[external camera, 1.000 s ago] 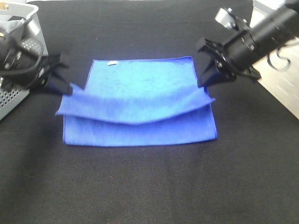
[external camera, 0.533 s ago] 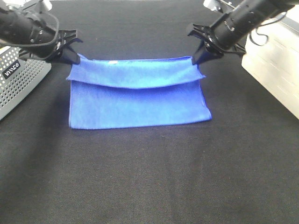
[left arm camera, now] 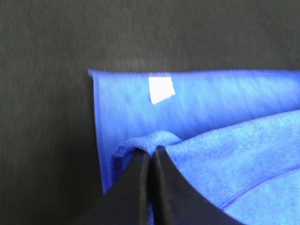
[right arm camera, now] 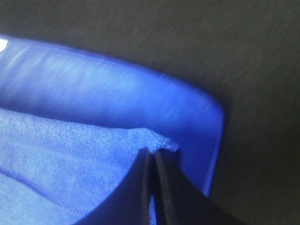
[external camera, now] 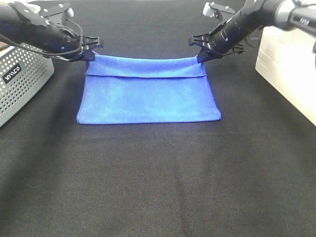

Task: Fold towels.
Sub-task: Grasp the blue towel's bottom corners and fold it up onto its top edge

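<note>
The royal-blue towel (external camera: 148,96) lies on the black table, its near edge carried over toward the far edge. My left gripper (external camera: 91,54) is shut on the towel's lifted left corner, at the far left of the cloth. My right gripper (external camera: 201,56) is shut on the lifted right corner, at the far right. In the left wrist view my gripper (left arm camera: 151,152) pinches the corner of the towel (left arm camera: 225,154) just above the lower layer with its white tag (left arm camera: 161,89). In the right wrist view my gripper (right arm camera: 153,152) pinches a corner of the towel (right arm camera: 70,154) above the lower layer.
A perforated grey basket (external camera: 19,79) stands at the left edge. A white box (external camera: 291,74) stands at the right edge. The black tablecloth (external camera: 158,177) covers the table in front of the towel.
Both grippers have carried the towel's near edge away from the camera, over the cloth toward its far edge. The fold has gone from halfway across to nearly meeting the far edge.
</note>
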### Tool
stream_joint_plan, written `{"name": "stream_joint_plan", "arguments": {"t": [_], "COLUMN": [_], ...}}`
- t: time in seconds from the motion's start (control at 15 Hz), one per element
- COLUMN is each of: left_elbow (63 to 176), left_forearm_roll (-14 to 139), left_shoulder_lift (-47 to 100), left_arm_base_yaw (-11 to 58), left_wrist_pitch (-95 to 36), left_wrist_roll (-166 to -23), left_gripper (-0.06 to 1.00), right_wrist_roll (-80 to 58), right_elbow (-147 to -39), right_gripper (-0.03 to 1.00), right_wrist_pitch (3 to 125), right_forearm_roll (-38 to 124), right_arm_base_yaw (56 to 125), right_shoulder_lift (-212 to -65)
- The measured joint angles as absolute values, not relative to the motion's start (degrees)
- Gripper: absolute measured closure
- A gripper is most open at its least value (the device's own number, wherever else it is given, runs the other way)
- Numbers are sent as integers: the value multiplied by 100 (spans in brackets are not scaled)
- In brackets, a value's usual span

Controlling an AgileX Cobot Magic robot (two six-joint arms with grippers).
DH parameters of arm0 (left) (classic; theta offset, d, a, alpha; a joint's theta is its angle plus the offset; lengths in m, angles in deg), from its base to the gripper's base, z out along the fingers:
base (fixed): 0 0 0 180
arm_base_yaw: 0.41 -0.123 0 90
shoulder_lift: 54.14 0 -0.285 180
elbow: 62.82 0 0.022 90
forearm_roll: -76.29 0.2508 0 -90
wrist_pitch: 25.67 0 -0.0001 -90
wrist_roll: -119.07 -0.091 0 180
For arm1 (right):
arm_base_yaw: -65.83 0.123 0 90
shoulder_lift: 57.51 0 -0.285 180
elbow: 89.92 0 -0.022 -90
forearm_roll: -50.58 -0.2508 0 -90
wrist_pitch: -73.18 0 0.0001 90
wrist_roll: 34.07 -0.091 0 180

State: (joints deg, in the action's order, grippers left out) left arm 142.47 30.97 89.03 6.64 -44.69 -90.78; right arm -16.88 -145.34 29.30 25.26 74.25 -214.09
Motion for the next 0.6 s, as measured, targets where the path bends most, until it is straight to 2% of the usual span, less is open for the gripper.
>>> {"name": "stream_joint_plan", "arguments": {"t": [0.27,0.33,0.4,0.47,0.53,0.6], "left_elbow": [15066,15101,15112,15135,15146,15146], "left_forearm_roll": [3097,3097,3097,3097,3103,3137], "left_shoulder_lift": [9579,9625,9625,9619,9596,9562], "left_arm_base_yaw": [664,664,664,664,664,664], "left_wrist_pitch": [-4417,-4417,-4417,-4417,-4440,-4521], "left_wrist_roll": [-9084,-9090,-9136,-9256,-9313,-9331], "left_gripper": [94,93,87,71,50,33], "right_wrist_roll": [-1688,-1688,-1694,-1694,-1694,-1694], "right_elbow": [-14632,-14638,-14643,-14661,-14661,-14661], "right_gripper": [96,90,77,58,38,25], "right_wrist_pitch": [3388,3439,3474,3480,3480,3388], "right_forearm_roll": [2549,2566,2577,2577,2577,2629], "right_arm_base_yaw": [7425,7425,7425,7425,7425,7425], "right_shoulder_lift": [-21684,-21713,-21713,-21713,-21701,-21655]}}
